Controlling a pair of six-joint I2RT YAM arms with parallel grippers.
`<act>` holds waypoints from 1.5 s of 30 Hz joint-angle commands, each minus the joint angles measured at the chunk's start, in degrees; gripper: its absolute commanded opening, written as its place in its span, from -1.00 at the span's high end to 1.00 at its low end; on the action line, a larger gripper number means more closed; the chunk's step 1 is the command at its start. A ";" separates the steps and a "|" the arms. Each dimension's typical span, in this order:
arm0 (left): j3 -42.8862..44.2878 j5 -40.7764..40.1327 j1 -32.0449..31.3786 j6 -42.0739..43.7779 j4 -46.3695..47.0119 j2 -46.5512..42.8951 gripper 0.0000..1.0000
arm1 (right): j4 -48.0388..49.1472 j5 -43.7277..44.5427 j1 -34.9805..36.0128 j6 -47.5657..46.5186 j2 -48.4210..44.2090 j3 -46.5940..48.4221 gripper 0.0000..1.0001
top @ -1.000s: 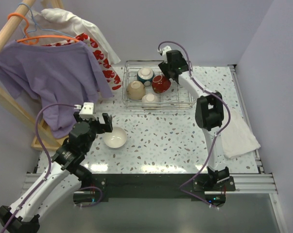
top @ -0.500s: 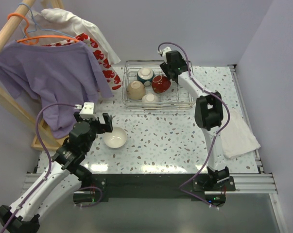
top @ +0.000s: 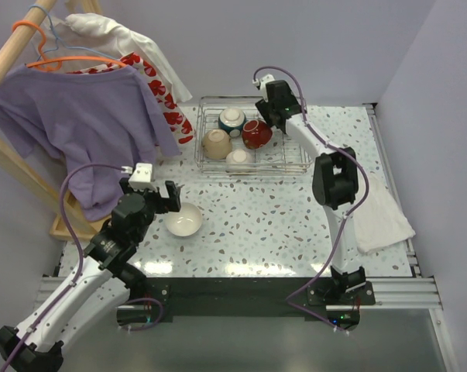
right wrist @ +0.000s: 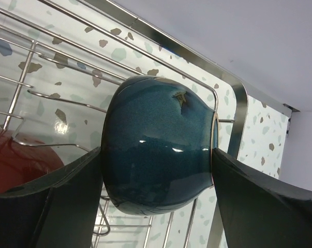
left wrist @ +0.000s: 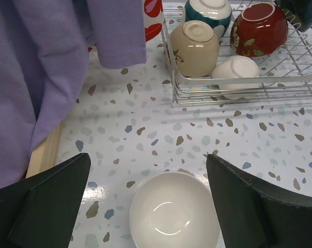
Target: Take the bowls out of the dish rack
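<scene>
Nearest on the left, the left claw (top: 149, 190) hangs wide open, nothing in it, over a white bowl (left wrist: 174, 209) sitting upright on the table (top: 279, 217). Further back is the dish rack (top: 295, 151). A small white bowl (top: 238, 160) is at its near edge, with a tan bowl (top: 216, 143) just left of it and a dark red bowl (top: 256, 133) behind. A teal-and-white bowl (top: 232, 118) is at the far side. At the far right corner, the right claw (top: 276, 105) is clamped on both sides of a teal bowl (right wrist: 158, 144), tipped on its side over the wires.
</scene>
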 commanded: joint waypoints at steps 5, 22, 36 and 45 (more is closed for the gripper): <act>0.17 1.56 0.50 1.22 3.05 0.58 -0.99 | -0.36 -2.01 0.07 3.28 -10.22 -0.25 0.95; -1.24 13.32 0.50 4.65 8.16 3.04 -1.00 | -5.10 -5.17 0.08 10.48 -19.53 -4.56 1.00; -2.37 24.13 0.15 -1.14 21.76 8.03 -1.00 | -10.37 -11.06 0.07 17.96 -27.88 -9.48 1.00; -0.44 25.20 -4.94 -2.12 35.48 20.24 -1.00 | -11.08 -14.23 0.25 22.60 -34.82 -15.19 1.00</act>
